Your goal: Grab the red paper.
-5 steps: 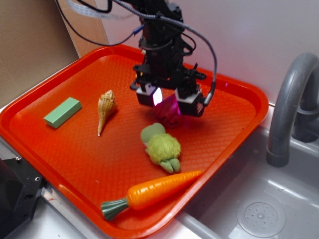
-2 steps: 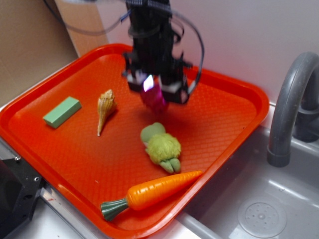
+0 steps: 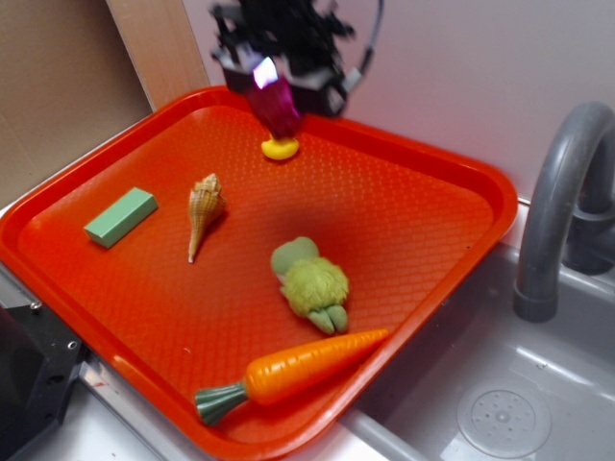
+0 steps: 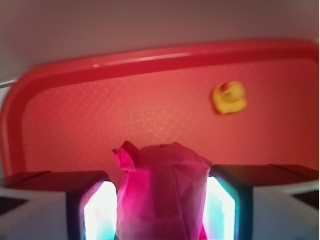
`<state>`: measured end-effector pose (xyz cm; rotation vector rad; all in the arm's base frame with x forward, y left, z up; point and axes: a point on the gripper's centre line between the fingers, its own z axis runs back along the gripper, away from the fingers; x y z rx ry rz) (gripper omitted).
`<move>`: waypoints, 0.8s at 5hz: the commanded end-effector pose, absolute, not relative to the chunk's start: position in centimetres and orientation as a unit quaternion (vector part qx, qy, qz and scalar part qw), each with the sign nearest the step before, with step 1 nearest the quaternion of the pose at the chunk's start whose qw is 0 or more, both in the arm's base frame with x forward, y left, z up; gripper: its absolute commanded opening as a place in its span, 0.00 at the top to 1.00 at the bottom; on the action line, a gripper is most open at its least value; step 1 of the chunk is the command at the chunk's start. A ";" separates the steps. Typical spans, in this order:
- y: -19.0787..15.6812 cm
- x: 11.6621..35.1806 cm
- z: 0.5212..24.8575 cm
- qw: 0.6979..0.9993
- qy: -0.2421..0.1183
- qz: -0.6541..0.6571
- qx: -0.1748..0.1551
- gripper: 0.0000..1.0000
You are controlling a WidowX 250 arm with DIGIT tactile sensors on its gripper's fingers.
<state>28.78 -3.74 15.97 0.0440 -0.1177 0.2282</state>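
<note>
The red paper (image 3: 277, 106) is a crimson crumpled wad held up in the air above the back of the orange-red tray (image 3: 413, 240). My gripper (image 3: 279, 84) is shut on it, near the top of the exterior view. In the wrist view the red paper (image 4: 162, 192) fills the gap between the two glowing pads (image 4: 100, 212), pressed on both sides, with its ruffled top sticking out past the gripper (image 4: 161, 210).
A small yellow duck (image 3: 280, 148) (image 4: 229, 97) lies on the tray right below the held paper. A seashell (image 3: 203, 211), a green block (image 3: 120, 216), a green plush toy (image 3: 312, 283) and a toy carrot (image 3: 288, 373) lie on the tray. A sink with a grey faucet (image 3: 557, 211) is at right.
The gripper has risen and moved toward the back left of the tray with the red paper in it. The yellow duck, hidden before, now shows beneath it.
</note>
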 end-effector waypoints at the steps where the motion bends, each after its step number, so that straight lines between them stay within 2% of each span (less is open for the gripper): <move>1: 2.6 27.2 23.7 0.990 -0.110 0.093 -0.003 1.00; 3: 1.9 25.2 25.0 0.990 -0.135 0.036 -0.018 1.00; 4: 1.4 25.3 24.9 0.992 -0.124 0.000 -0.031 1.00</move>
